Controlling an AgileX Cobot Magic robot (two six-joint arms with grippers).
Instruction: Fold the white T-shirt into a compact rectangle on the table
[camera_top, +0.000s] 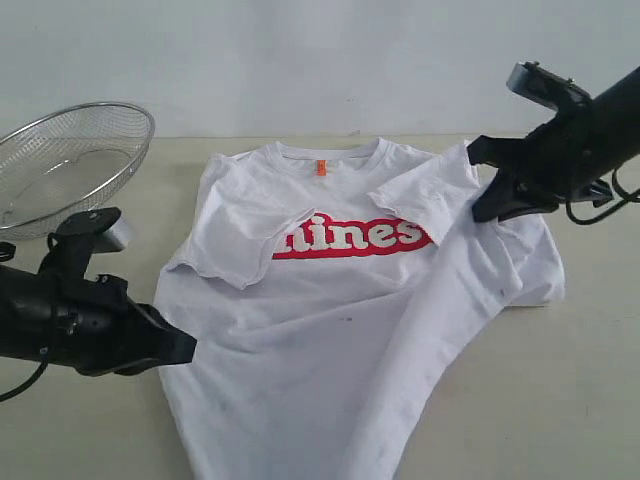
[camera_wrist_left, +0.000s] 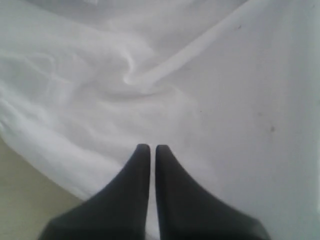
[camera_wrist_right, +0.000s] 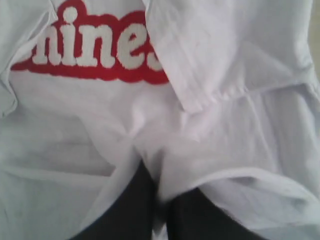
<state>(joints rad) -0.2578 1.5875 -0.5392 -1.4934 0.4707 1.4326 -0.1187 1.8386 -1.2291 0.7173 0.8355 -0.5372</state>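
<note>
Black right gripper (camera_wrist_right: 160, 182), pinched narrow on a raised ridge of the soft white cotton T-shirt with red lettering (camera_top: 330, 330), right of the exterior frame. Black left gripper (camera_wrist_left: 151, 147), nearly closed, tips above the shirt's edge at lower left, no cloth visibly caught. Shirt spread mid-frame on the pale beige tabletop (camera_top: 560, 400). Risk: thin pinch slipping, or a one-sided pull skewing the fold. Count: two grippers, one shirt, one silver wire-mesh basket (camera_top: 70, 160), upper left.
</note>
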